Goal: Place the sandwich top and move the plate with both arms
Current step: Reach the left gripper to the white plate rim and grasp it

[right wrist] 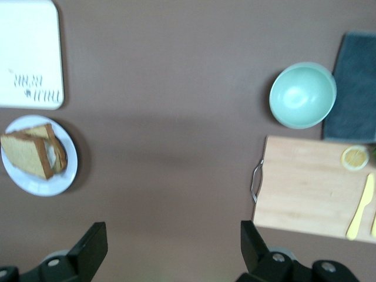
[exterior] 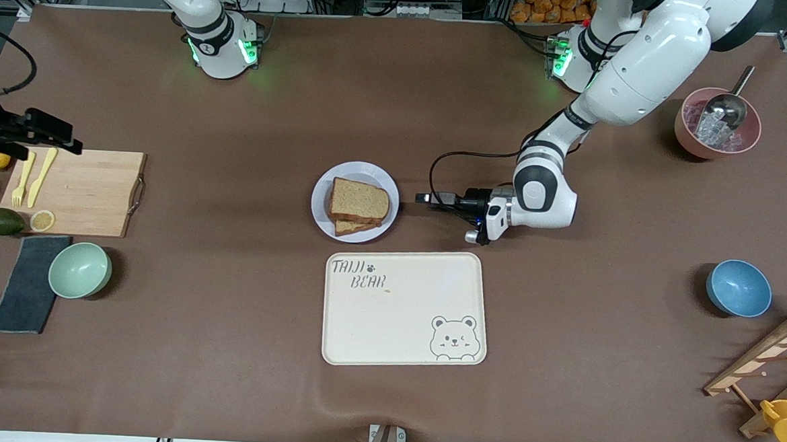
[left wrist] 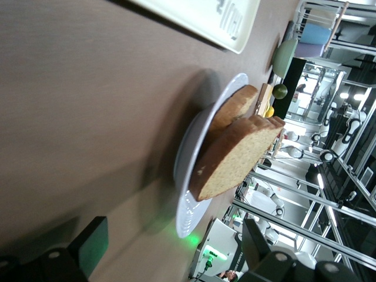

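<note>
A: Front view first. Where is the sandwich top (exterior: 359, 200)?
B: It lies on the lower slice in the plate (exterior: 321, 189), beside the bear tray (exterior: 405, 308). The left gripper (exterior: 428, 199) is low, just beside the plate, fingers apart, holding nothing.
A: Left wrist view?
B: Plate (left wrist: 187, 205) and bread (left wrist: 235, 155) close ahead.
A: Right wrist view?
B: The right gripper (right wrist: 170, 249) is spread wide and empty, high over bare table near the cutting board (right wrist: 308, 188).

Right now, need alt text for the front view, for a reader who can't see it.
A brown-bread sandwich, its sandwich top in place, sits on a small round plate mid-table, with a cream bear-printed tray nearer the camera. The left gripper, jaws open, sits low beside the plate; the right gripper hangs open over the cutting board.
</note>
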### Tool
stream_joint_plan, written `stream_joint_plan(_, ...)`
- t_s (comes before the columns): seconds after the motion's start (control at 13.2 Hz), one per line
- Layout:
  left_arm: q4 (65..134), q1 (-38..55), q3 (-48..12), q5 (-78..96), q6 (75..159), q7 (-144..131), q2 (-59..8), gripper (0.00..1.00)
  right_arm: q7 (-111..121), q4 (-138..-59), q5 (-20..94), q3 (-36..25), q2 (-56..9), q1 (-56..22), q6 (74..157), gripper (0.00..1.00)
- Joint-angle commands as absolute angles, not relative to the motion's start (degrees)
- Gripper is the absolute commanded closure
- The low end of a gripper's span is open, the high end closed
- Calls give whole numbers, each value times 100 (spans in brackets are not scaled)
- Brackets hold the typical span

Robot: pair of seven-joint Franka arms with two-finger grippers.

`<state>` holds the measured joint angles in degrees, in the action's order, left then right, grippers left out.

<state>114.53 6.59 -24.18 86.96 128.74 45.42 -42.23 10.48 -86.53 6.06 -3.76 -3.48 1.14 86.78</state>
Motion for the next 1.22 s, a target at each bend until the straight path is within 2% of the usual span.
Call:
stream_joint_plan(0.0, 11119, 826, -2426, 8859, 12876, 4807, -4420, 0, 914, -8833, 457, -273, -44, 114, 9078, 0)
stream_joint_plan(0.23, 10943, 887, -2426, 8991, 12876, 5264, -4640, 0, 914, -8745, 195, -211, -27, 88, 9149, 0)
stream_joint_plan(0.3, 10855, 957, -2426, 9009, 12885, 5273, -4675, 9, 897, -8658, -216, -2, -26, 97, 9149, 0)
stream_joint_plan(0.46, 10732, 1037, -2426, 9096, 12885, 5282, -4754, 29, 721, -8631, -325, 79, -26, 123, 9088, 0)
stream_joint_plan(0.68, 10670, 1195, -2408, 9430, 12893, 5694, -4825, 48, 712, -8631, -281, 62, -26, 141, 8913, 0)
stream_joint_plan(0.76, 10661, 1195, -2400, 9422, 12894, 5713, -4843, 62, 712, -8631, -281, 44, -26, 141, 8886, 0)
stream_joint_plan(1.14, 10661, 1204, -2391, 9378, 12894, 5809, -4886, 62, 712, -8631, -281, 35, 9, 141, 8886, 0)
